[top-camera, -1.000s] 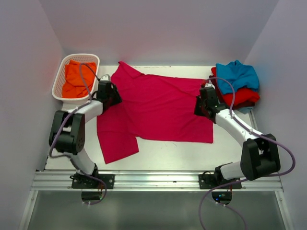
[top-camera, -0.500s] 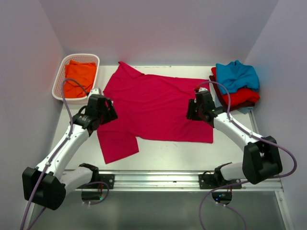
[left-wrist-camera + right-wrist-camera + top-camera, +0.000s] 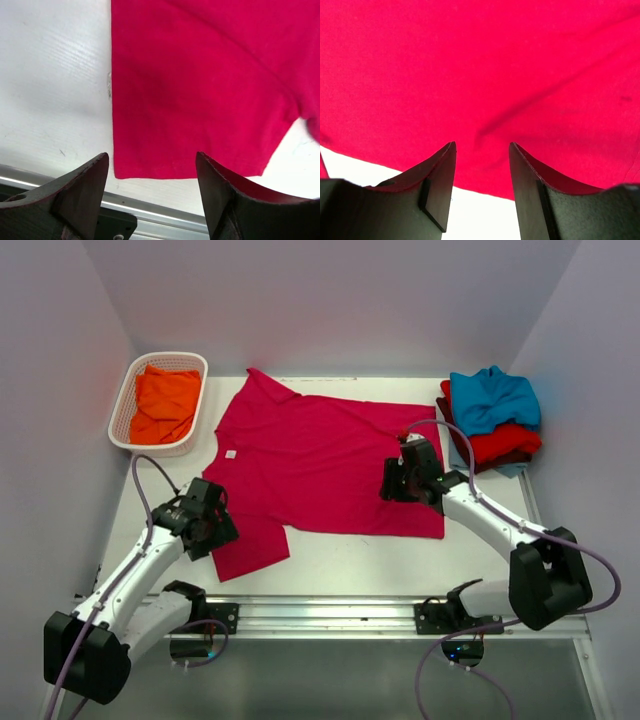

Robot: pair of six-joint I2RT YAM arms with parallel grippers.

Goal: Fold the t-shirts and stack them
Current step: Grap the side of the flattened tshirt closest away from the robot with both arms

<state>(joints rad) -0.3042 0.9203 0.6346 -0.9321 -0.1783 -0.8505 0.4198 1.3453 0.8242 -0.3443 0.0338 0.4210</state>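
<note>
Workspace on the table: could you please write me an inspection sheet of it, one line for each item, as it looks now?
Surface: white table, bare around the cloth.
Job's things: crimson t-shirt spread flat in the middle; orange t-shirt in the white basket at far left; teal-blue t-shirt on top of a red t-shirt, stacked at far right.
Clutter: nothing seen.
Hands: left hand open, over the near sleeve; right hand open, over the shirt's right part; neither holds cloth.
Cables: left cable and right cable loop from the arms; no snag seen.
Surroundings: plain pale walls; metal rail at the near edge.
</note>
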